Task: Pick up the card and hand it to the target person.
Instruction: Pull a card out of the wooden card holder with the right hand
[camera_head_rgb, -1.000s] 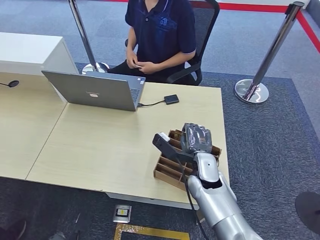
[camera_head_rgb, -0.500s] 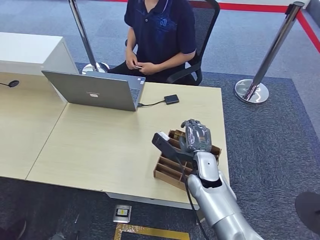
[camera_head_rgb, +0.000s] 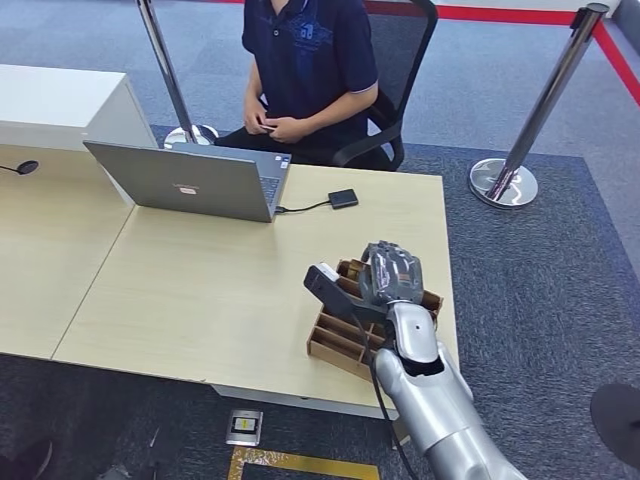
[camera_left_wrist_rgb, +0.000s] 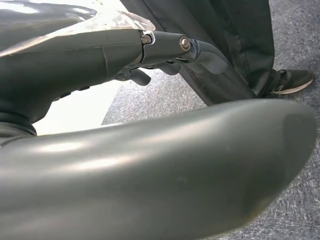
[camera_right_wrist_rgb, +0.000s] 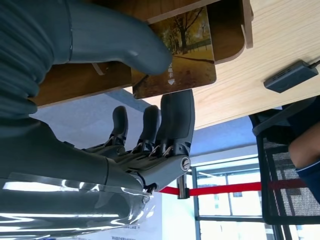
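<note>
— Grey carpet, a pale wood-grain desk (camera_head_rgb: 226, 290), roped-off stanchions behind. What's changed?

— The seated person (camera_head_rgb: 309, 60) has leaned aside and shifted their hands; the robot's right hand (camera_head_rgb: 391, 272) has barely moved over the slotted brown cardboard tray (camera_head_rgb: 332, 340).

— And the card?

— Still in the tray. The wrist view shows the glossy card (camera_right_wrist_rgb: 185, 65), printed with autumn trees, pinched between thick grey thumb and dark fingers (camera_right_wrist_rgb: 177, 115). Seemingly gripped, not lifted yet.

— The left hand (camera_left_wrist_rgb: 166, 55)?

— Hanging by the floor; I can't tell how its fingers lie.
</note>
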